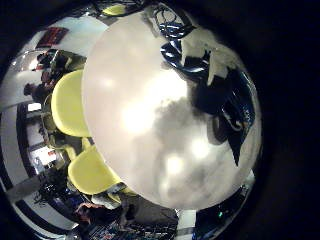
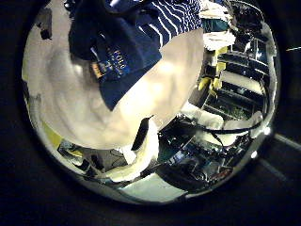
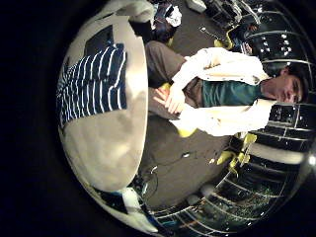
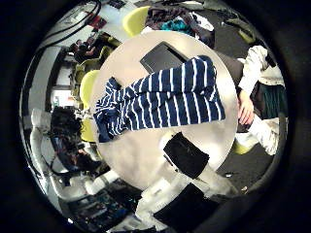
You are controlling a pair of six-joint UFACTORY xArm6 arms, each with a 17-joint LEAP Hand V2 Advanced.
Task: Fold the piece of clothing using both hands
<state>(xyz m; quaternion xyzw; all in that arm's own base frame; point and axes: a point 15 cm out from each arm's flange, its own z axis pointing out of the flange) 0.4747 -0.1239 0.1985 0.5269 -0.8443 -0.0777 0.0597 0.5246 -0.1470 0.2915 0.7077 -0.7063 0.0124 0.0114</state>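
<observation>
Surface: a round pale tabletop [image 4: 155, 155] in a cluttered workroom, yellow chairs [image 1: 68, 100] beside it. The piece of clothing [image 4: 160, 97], navy with white stripes, lies doubled over lengthwise on the tabletop, a dark flat slab [image 4: 160, 56] just beyond it.

Right hand [image 4: 185, 155]: only a black part shows at the garment's near hem; whether its fingers are spread or curled cannot be told. It sits well above the cloth.

Left hand: none of it shows clearly; state cannot be told. Its palm views show the garment's navy end [image 2: 122, 47] below it.

Judgement: folding already begun. Recommend both hands descend together onto matching edges, pinch cloth only, lift evenly, and lay 1 half squarely over the other.
</observation>
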